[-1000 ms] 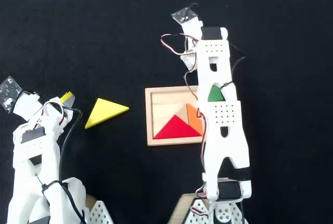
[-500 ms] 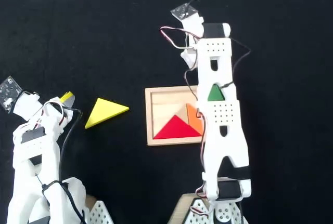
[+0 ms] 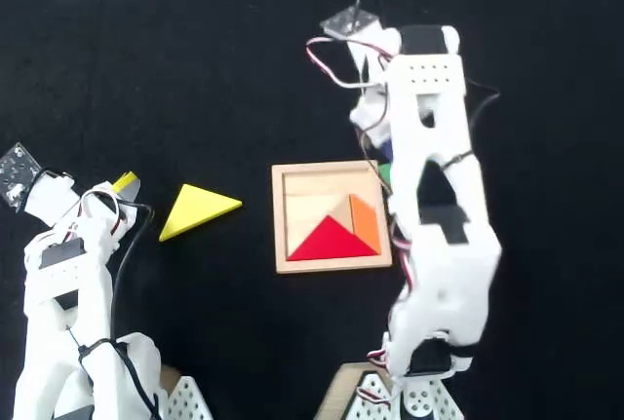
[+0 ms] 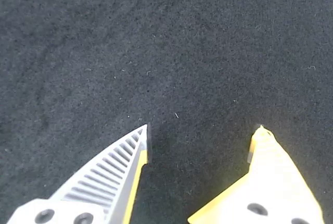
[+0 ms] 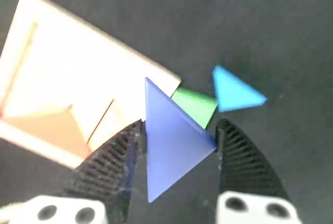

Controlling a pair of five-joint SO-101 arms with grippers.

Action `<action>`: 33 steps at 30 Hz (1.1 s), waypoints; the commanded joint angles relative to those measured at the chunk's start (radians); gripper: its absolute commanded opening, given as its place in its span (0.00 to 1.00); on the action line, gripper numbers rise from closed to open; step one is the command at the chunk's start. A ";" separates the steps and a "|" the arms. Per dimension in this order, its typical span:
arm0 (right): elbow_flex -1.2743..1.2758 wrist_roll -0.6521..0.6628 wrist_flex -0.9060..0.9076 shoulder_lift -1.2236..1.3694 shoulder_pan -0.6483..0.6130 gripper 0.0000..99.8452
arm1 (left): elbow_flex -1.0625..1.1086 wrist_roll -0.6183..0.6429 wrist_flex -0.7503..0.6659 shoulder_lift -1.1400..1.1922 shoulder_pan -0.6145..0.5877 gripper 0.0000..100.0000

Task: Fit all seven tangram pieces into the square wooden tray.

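The right gripper [image 5: 179,126] pinches the blue triangle piece [image 5: 169,141] by the far right corner of the square wooden tray [image 3: 292,181]. Its slanted sides could slip, dropping it on the rim. The left gripper [image 4: 203,130] hangs open, far left.

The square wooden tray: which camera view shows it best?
The high view: the square wooden tray is almost whole there, holding a red triangle and an orange piece; the right arm overlaps one edge. The right wrist view shows a large part, behind the blue triangle. The left wrist view faces black cloth.
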 commanded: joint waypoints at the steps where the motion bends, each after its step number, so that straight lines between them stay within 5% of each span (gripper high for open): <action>1: 0.355 0.035 -0.110 -0.249 0.009 0.18 | -0.008 0.003 -0.015 -0.015 0.010 0.31; 11: 0.903 0.034 -0.549 -0.513 -0.086 0.18 | -0.008 0.003 -0.015 -0.015 0.010 0.31; 33: 0.750 -0.015 -0.623 -0.251 -0.091 0.18 | -0.008 0.003 -0.020 -0.015 0.010 0.31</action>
